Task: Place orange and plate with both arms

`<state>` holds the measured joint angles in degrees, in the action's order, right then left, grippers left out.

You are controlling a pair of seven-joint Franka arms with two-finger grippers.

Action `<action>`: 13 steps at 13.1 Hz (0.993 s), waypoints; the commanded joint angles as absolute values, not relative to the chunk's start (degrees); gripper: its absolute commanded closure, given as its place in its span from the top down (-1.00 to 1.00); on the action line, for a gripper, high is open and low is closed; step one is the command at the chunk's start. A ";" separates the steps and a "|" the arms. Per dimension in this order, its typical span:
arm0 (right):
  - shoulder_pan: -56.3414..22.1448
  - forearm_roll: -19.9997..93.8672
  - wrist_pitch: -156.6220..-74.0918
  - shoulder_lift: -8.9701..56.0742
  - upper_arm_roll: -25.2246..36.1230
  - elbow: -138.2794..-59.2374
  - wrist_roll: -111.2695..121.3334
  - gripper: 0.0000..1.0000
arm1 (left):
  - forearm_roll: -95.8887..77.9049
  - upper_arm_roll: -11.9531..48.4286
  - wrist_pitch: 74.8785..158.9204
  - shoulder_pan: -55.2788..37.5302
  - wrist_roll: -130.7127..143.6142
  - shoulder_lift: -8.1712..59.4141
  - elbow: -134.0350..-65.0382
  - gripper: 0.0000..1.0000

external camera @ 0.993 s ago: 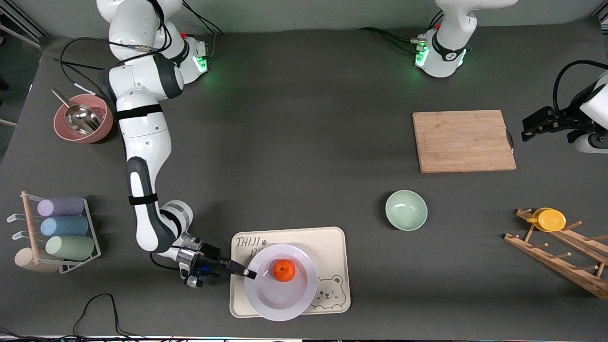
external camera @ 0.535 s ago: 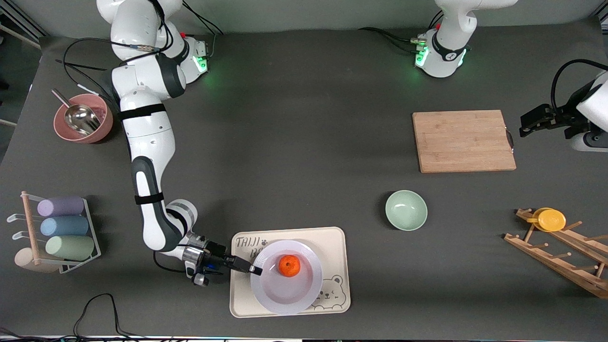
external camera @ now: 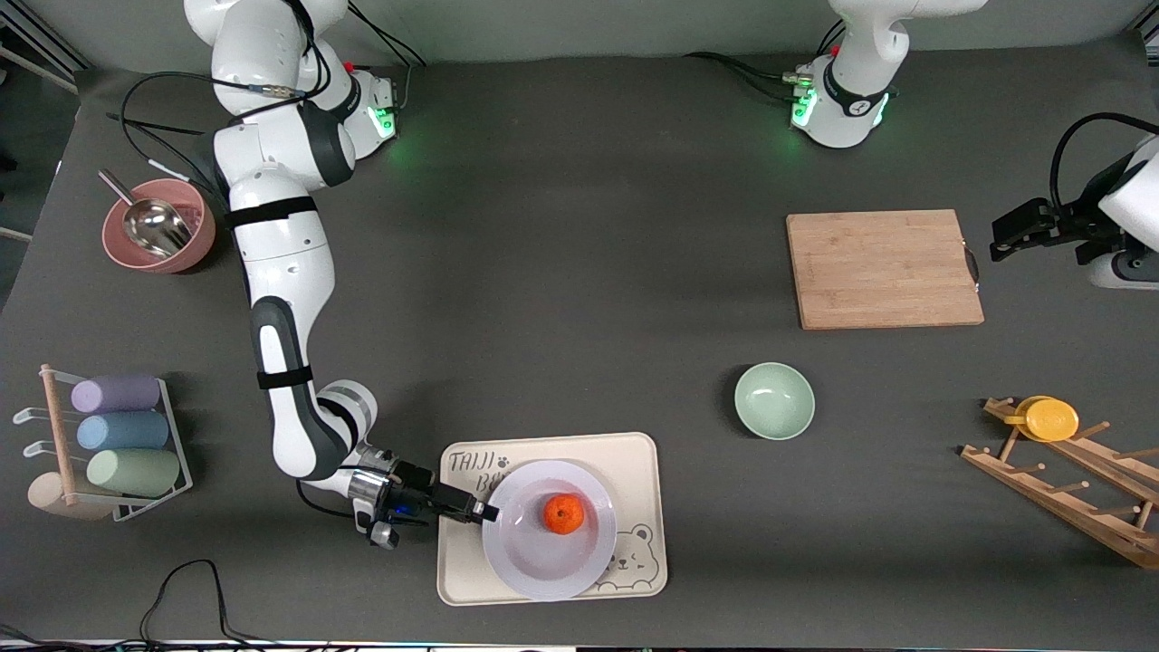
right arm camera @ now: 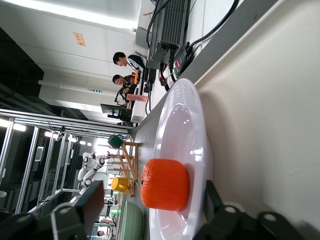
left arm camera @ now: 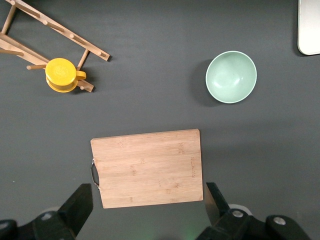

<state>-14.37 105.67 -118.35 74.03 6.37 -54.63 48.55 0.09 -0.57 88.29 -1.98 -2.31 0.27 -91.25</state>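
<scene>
The pale lavender plate (external camera: 534, 561) lies on the cream bear tray (external camera: 634, 462), near the front camera. The orange (external camera: 563, 513) sits in the plate, a little off its middle. My right gripper (external camera: 484, 512) is low at the plate's rim on the right arm's side, open, with its fingers apart on either side of the rim. In the right wrist view the plate (right arm camera: 185, 115) and orange (right arm camera: 165, 184) lie straight ahead between the spread fingers of the right gripper (right arm camera: 152, 187). My left gripper (external camera: 999, 243) hangs open and empty beside the cutting board.
A wooden cutting board (external camera: 883, 269) and a mint-green bowl (external camera: 774, 400) lie toward the left arm's end. A wooden rack with a yellow cup (external camera: 1050, 419) stands there too. A pink bowl with a scoop (external camera: 158, 226) and a cup rack (external camera: 118, 435) are at the right arm's end.
The right gripper has opened and let go of the plate's rim. The plate with the orange shifted a little toward the left arm's end and rests on the tray. The left arm barely moved.
</scene>
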 commanded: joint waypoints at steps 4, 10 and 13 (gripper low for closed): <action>-14.41 100.64 -118.92 71.11 8.42 -53.96 48.95 1.00 | 0.35 -0.88 87.54 -2.72 -1.76 -0.79 -91.67 1.00; -14.85 91.87 -118.65 67.95 11.07 -53.96 48.87 1.00 | 0.35 -0.88 87.54 -2.64 -1.76 -0.79 -91.67 1.00; -15.29 87.74 -118.65 63.83 14.32 -57.10 47.64 1.00 | 0.35 -0.88 87.45 -2.64 -1.76 -0.79 -91.76 1.00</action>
